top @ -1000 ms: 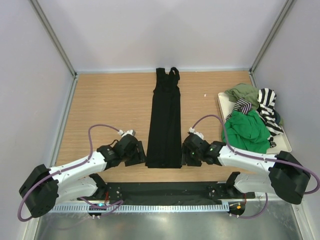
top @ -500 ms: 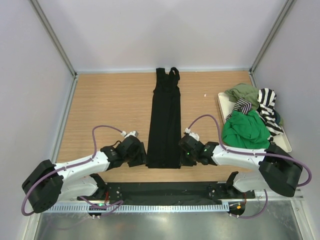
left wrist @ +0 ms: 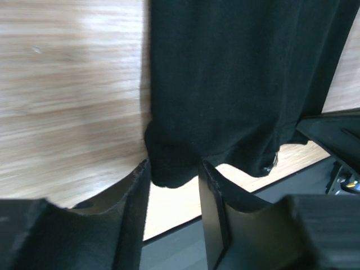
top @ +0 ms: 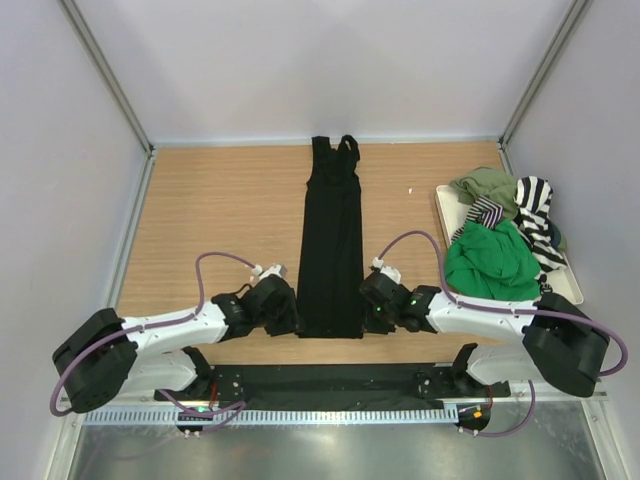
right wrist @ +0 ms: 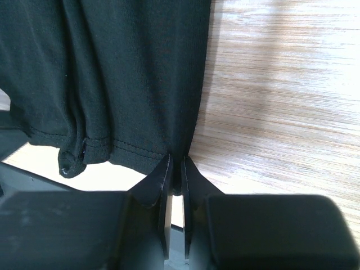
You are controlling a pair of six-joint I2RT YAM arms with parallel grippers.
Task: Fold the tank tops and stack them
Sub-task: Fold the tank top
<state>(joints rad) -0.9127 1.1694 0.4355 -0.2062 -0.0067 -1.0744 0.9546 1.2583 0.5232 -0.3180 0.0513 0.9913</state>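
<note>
Fig. A long, plain black tank top (top: 331, 250), folded into a narrow strip, lies flat down the middle of the light wooden table (top: 220, 220), straps at the far end. The left gripper (left wrist: 173, 185) stands at the near left hem corner, fingers apart, with the bunched corner filling the gap; whether it grips cannot be told. The right gripper (right wrist: 175, 169), fingers nearly together, pinches the near right hem corner. A bright green tank top (top: 490, 262), an olive one (top: 487, 185) and a striped one (top: 535, 210) lie heaped on a white tray (top: 441, 205) at the right.

Four tank tops (top: 331, 240) (top: 490, 262) (top: 487, 183) (top: 535, 212), two arms (top: 170, 330) (top: 480, 318), one tray (top: 572, 290)
</note>
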